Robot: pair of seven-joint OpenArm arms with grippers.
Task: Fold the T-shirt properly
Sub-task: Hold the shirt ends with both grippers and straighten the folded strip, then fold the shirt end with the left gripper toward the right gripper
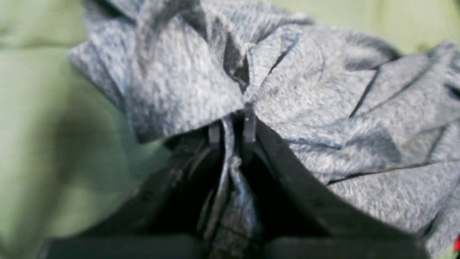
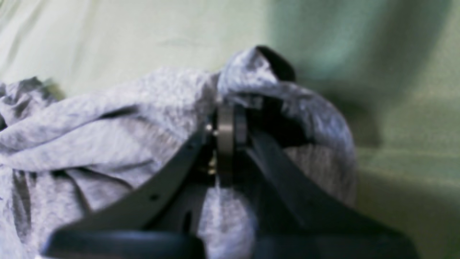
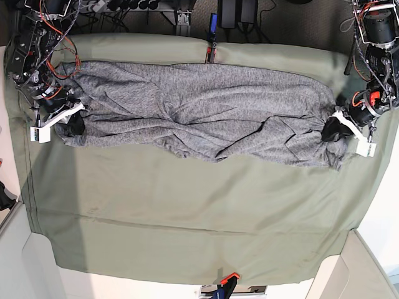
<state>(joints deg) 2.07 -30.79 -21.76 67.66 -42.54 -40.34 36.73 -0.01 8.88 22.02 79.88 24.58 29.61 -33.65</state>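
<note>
The T-shirt lies stretched across the table cloth (olive green). The left gripper pinches one end. The right gripper, clamped, holds the opposite end.

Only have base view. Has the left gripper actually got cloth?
Observer: Yes. Left wrist view shows the left gripper shut on a fold of the T-shirt.
Operator: Right one?
Observer: Right gripper is shut too, with shirt fabric bunched over its tips.
Operator: Anything under the right end?
Observer: Only the green cloth shows beyond it.
</note>
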